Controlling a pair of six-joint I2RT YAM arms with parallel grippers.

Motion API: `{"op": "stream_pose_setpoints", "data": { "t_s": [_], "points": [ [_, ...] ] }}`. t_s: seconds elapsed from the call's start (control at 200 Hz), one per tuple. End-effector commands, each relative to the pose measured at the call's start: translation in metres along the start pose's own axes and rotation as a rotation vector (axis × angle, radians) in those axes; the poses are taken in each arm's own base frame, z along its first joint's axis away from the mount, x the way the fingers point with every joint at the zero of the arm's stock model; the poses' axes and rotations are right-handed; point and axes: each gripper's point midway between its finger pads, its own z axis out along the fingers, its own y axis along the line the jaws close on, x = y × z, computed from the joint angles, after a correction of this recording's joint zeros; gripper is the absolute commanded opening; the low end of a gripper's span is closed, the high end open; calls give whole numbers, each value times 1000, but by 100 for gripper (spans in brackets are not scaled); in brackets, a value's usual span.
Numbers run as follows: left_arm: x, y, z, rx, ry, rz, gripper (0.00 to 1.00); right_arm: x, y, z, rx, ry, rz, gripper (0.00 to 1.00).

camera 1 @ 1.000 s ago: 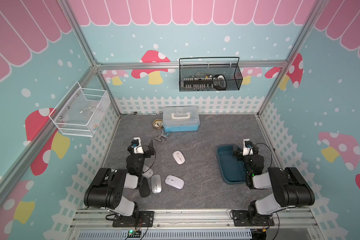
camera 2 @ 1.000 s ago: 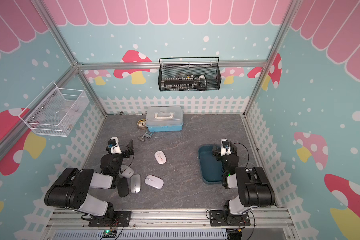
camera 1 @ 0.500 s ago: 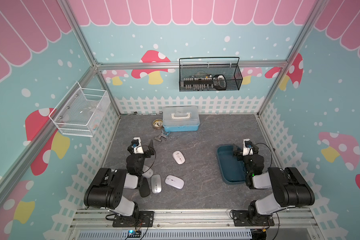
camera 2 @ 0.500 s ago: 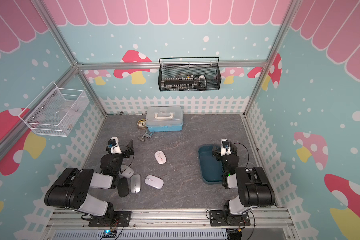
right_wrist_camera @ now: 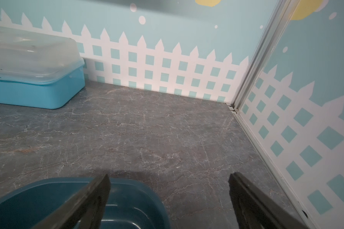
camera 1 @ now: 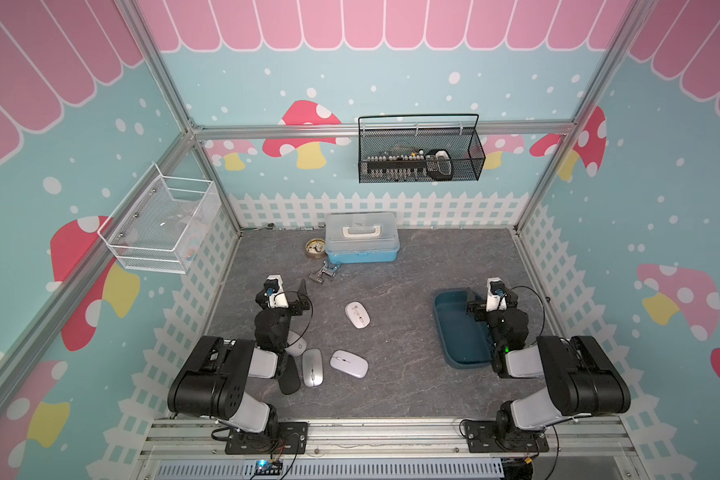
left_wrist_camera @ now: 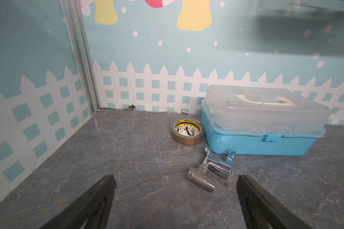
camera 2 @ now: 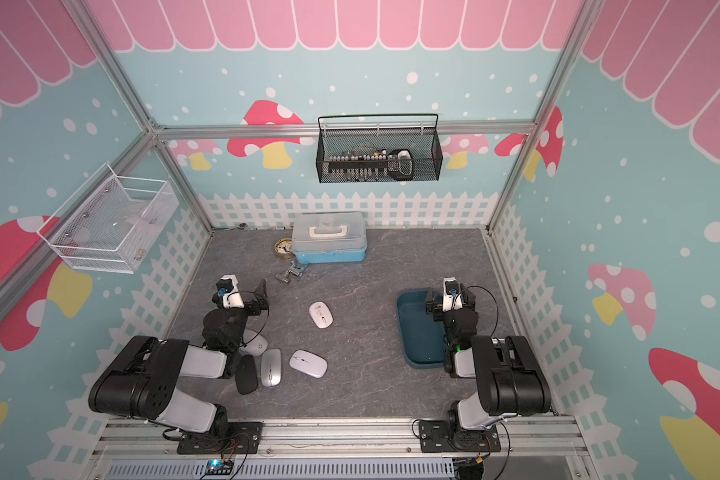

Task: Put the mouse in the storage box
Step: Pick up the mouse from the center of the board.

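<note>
Comparing this moment against the second before it, I record no change. Neither arm has shifted, no mouse has moved, and the storage box (camera 1: 454,332) shows nothing in its visible part.

My left gripper (left_wrist_camera: 174,178) stands wide with nothing between its fingers. It is aimed over bare table (left_wrist_camera: 127,158) toward the tape roll (left_wrist_camera: 187,131) and a metal fitting (left_wrist_camera: 209,172), both just beside the light-blue case (left_wrist_camera: 262,126). My right gripper (right_wrist_camera: 168,175) is equally wide and empty. It is poised at the far end of the storage box, with one finger over its rim in the right wrist view.

Five mice lie on the table in both top views, all well apart from the box. A white mouse (camera 1: 357,314) lies alone mid-table. Nearer my left arm's base are a second white mouse (camera 1: 348,363), a silver mouse (camera 1: 312,367), a black mouse (camera 1: 289,376) and a pale mouse (camera 1: 297,345). The last is partly hidden under my left arm, and I cannot tell whether the arm touches it.

Finding: the task has not begun. In my judgement the lone white mouse is the easiest first pick, since it lies clear of the others and my left gripper is the nearer.
</note>
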Motion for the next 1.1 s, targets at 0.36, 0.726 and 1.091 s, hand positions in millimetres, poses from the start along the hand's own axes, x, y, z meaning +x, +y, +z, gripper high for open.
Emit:
{"op": "stream_pose_setpoints", "data": {
  "t_s": [0.36,0.726,1.091],
  "points": [
    [-26,16,-38,-61,349,-833,98,-174,21,-62,-336,-285,561,99],
    [34,16,-91,-243,730,-838,99,-92,177,-105,-810,374,347,93],
    [74,24,-94,-413,976,-759,99,-34,187,-118,-820,543,323,94]
  ]
}}
